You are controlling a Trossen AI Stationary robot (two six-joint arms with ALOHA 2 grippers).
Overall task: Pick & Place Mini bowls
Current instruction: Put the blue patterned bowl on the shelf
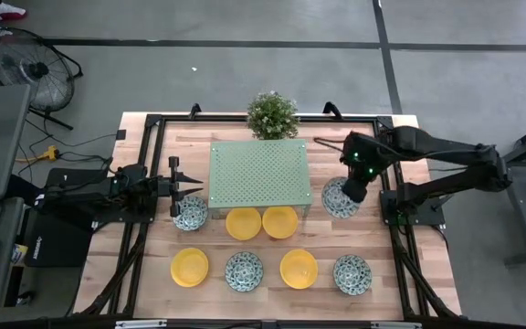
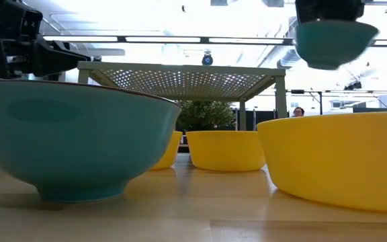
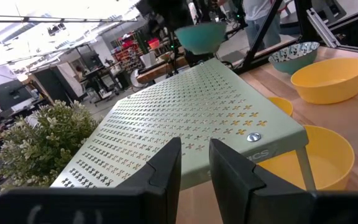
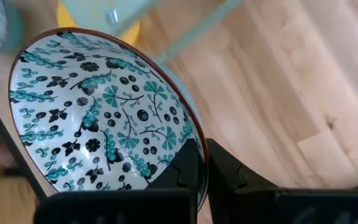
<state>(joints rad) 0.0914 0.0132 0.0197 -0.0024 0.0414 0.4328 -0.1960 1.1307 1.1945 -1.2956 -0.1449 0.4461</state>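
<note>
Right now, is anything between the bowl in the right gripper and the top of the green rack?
Nothing visible. The right gripper holds the patterned bowl lifted beside the rack, whose top is bare.

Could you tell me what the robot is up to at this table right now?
It is sorting mini bowls. The right gripper is shut on the rim of a patterned bowl and holds it in the air beside the green perforated stand, at its right end. The left gripper waits empty near the stand's left end, above another patterned bowl. Two yellow bowls sit at the stand's front edge, and four more bowls line the table's front.
</note>
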